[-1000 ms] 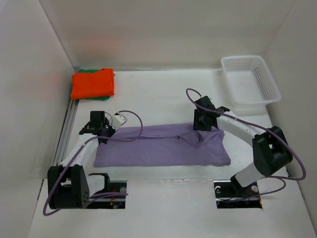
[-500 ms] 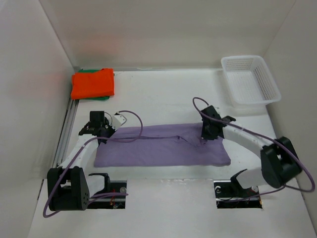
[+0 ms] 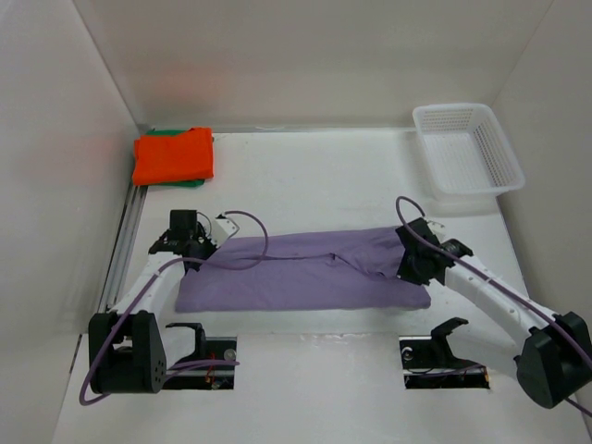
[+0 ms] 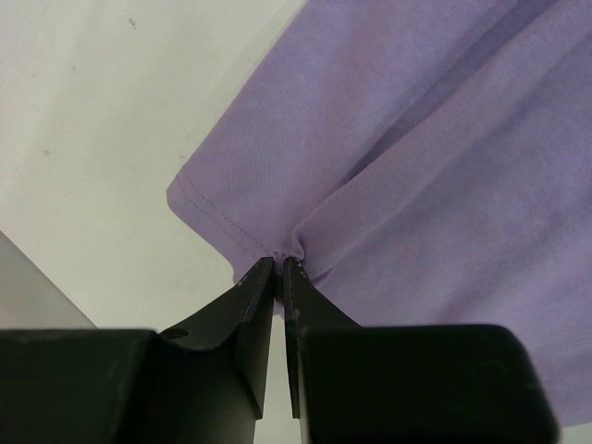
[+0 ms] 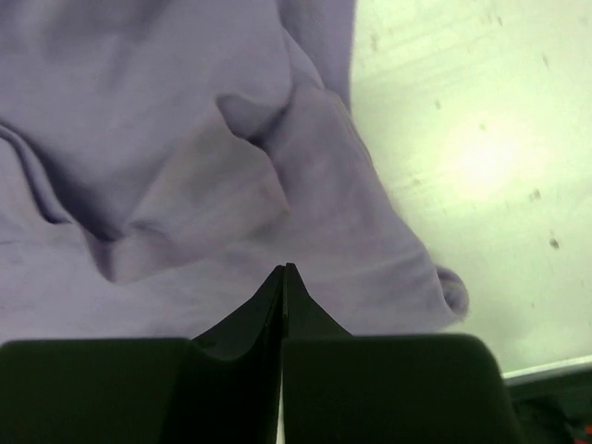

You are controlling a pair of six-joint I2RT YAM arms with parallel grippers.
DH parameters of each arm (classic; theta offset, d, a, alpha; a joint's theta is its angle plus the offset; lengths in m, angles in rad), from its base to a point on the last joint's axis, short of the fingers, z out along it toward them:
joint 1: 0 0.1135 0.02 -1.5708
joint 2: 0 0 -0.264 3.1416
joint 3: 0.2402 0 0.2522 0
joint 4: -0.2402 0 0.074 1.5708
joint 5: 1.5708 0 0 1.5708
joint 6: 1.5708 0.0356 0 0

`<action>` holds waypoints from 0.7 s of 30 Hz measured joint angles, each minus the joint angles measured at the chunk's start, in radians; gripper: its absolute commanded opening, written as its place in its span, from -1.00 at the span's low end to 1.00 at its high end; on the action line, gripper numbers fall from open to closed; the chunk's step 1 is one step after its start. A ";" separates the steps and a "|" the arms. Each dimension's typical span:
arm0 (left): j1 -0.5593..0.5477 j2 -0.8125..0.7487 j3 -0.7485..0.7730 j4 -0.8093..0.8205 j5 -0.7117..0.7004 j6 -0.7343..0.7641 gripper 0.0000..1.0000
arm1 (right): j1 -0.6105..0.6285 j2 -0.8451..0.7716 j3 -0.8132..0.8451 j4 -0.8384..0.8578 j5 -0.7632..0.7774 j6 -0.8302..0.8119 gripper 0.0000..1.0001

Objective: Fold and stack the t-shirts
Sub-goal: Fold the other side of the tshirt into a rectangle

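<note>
The pale lavender t-shirt (image 3: 305,273) lies as a long flat band across the middle of the table. My left gripper (image 3: 194,248) is at its far left corner, shut on a pinch of the hem (image 4: 282,248). My right gripper (image 3: 413,264) hovers over the shirt's right end with its jaws shut and no cloth showing between the tips (image 5: 285,268); rumpled lavender cloth (image 5: 185,139) fills the view beneath. The bright orange t-shirt (image 3: 173,154) lies folded at the back left on top of the green one (image 3: 192,183), of which only edges show.
A white mesh basket (image 3: 467,148) stands at the back right by the wall. A metal rail (image 3: 125,240) runs along the left wall. White walls close in the left, back and right sides.
My right arm has swung a little further right over the shirt's right end and nearer me, its jaws closing on the way. The left gripper has kept its grip in place.
</note>
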 measured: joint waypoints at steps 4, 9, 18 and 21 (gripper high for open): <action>-0.002 -0.004 0.000 -0.007 0.001 0.007 -0.83 | 0.040 -0.024 0.000 -0.093 0.017 0.069 -0.91; -0.007 -0.006 -0.005 -0.006 0.002 0.011 -0.77 | 0.063 -0.141 0.011 -0.152 0.029 0.108 -0.42; -0.009 -0.004 -0.018 -0.005 0.001 0.016 -0.73 | 0.104 0.038 0.140 0.098 -0.068 -0.048 0.24; -0.009 0.003 -0.018 -0.005 -0.001 0.016 -0.74 | 0.099 0.137 0.140 0.198 -0.132 -0.099 0.32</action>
